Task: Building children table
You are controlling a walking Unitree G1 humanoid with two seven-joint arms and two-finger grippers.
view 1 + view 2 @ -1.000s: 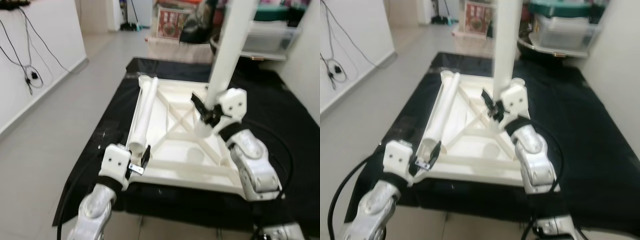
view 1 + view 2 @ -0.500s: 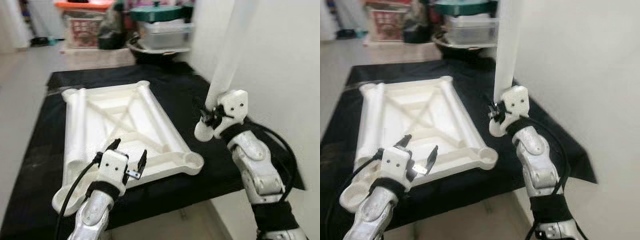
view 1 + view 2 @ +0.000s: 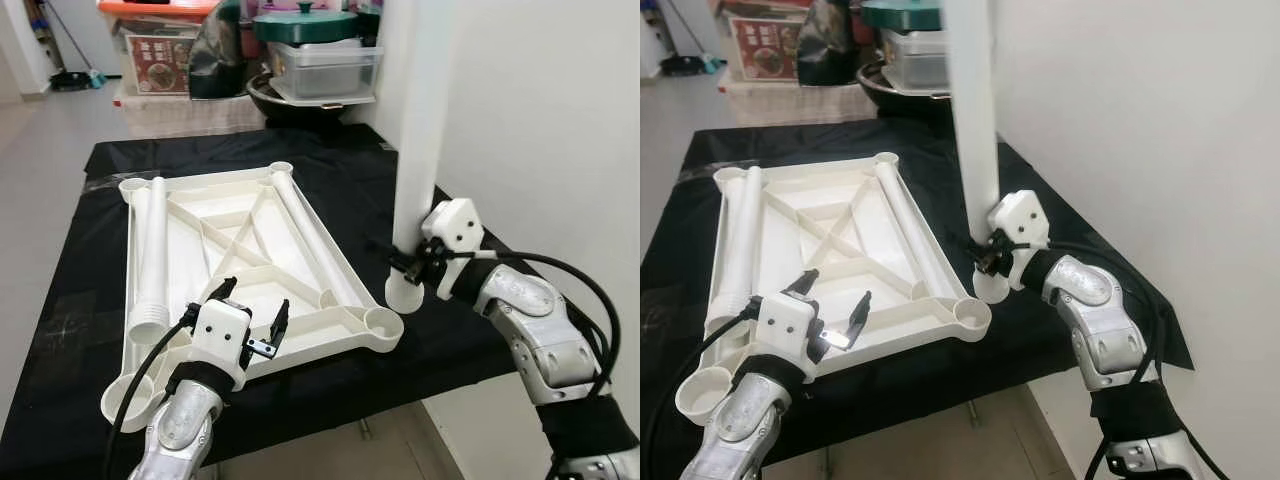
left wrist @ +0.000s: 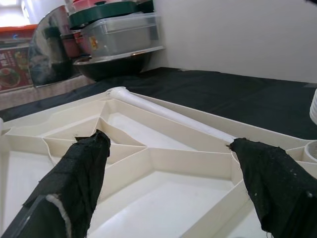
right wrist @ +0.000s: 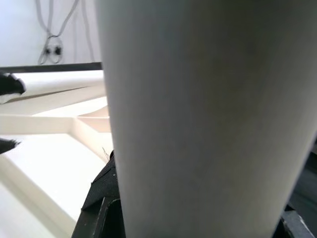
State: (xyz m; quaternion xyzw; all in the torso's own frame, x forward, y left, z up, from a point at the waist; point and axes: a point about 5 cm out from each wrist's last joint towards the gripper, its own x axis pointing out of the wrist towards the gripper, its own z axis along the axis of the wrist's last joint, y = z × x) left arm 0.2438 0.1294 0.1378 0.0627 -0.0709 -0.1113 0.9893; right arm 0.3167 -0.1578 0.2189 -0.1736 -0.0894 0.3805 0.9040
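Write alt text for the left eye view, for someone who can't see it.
The right gripper holds a white table leg upright beside an upside-down white tabletop on a black cloth. The left gripper, open, hovers over the tabletop's near edge; another leg lies along its left side.

Bright even indoor light, sharp focus, soft faint shadows.
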